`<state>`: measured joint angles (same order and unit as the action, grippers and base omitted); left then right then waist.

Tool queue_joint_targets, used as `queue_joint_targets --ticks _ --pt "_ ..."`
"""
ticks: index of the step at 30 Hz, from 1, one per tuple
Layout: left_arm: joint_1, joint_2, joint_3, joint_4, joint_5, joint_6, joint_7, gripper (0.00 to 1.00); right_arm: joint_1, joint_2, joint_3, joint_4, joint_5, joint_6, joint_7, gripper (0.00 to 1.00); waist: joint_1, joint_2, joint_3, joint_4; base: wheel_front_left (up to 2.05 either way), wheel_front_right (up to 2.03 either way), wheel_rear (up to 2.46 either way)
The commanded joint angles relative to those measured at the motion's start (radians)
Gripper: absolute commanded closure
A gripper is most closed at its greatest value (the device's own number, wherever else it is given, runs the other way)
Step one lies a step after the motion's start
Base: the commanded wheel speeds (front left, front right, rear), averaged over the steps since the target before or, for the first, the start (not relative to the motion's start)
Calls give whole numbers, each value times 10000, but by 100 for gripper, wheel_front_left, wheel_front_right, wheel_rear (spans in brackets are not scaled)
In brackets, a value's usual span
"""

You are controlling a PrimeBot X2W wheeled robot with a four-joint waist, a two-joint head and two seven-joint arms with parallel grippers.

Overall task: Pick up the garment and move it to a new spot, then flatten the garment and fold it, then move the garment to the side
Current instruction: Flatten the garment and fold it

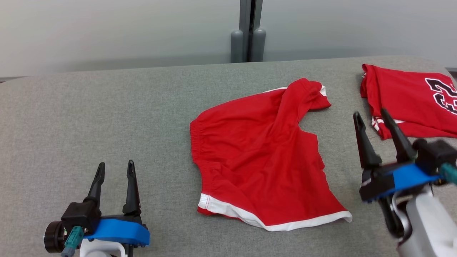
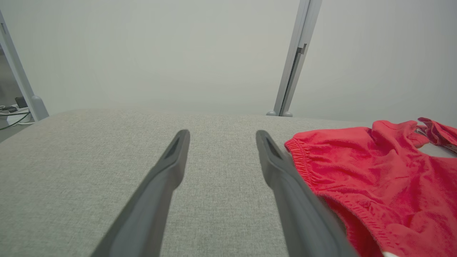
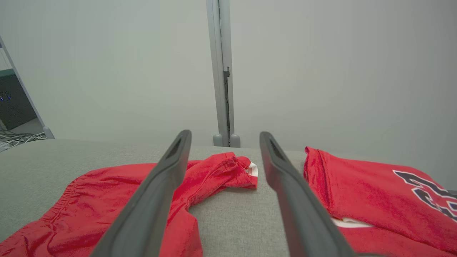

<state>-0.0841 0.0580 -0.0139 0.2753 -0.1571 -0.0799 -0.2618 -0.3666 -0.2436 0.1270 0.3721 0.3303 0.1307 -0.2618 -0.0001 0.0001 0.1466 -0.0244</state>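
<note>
A: What's on the table?
B: Red shorts, rumpled, plus a red shirt. Shorts lie just left of the right pincer, shirt just beyond its tips. Waistband faces the left pincer, well apart.
A: Jaws?
B: Both spread wide, holding nothing. Right arm's nearer, I'd say.

Head cam: up high, looks fwd + down across the grey table, far wall at top of view. L wrist cam: low, close to the tabletop, looks along its own fingers toward that wall; red shorts at its right edge. R wrist cam: same low angle, further right; shorts lower left, red shirt on the right. Overlap: all 3 catch shorts + grey post; head & R wrist both get the shirt.
</note>
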Motion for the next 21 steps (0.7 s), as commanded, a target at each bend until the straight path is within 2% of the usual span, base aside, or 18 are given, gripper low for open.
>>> queue_joint_targets --ticks 1,6,12,21 --pt "4 53 18 -5 48 -24 -41 0 285 83 -78 -157 -90 2 -37 0 1 -1 -45 -27 0 0 0" --pt "175 81 83 56 134 -73 -41 0 1837 668 -476 -1111 -518 2 -37 0 1 -1 -238 -96 0 0 0" --pt "294 110 106 152 199 -162 -41 0 3245 1289 -753 -1649 -842 2 -38 0 1 -1 -440 -53 0 0 0" --pt "406 166 182 201 268 -226 -41 0 3994 1630 -792 -1745 -1085 2 4 0 1 -1 -541 -23 0 0 0"
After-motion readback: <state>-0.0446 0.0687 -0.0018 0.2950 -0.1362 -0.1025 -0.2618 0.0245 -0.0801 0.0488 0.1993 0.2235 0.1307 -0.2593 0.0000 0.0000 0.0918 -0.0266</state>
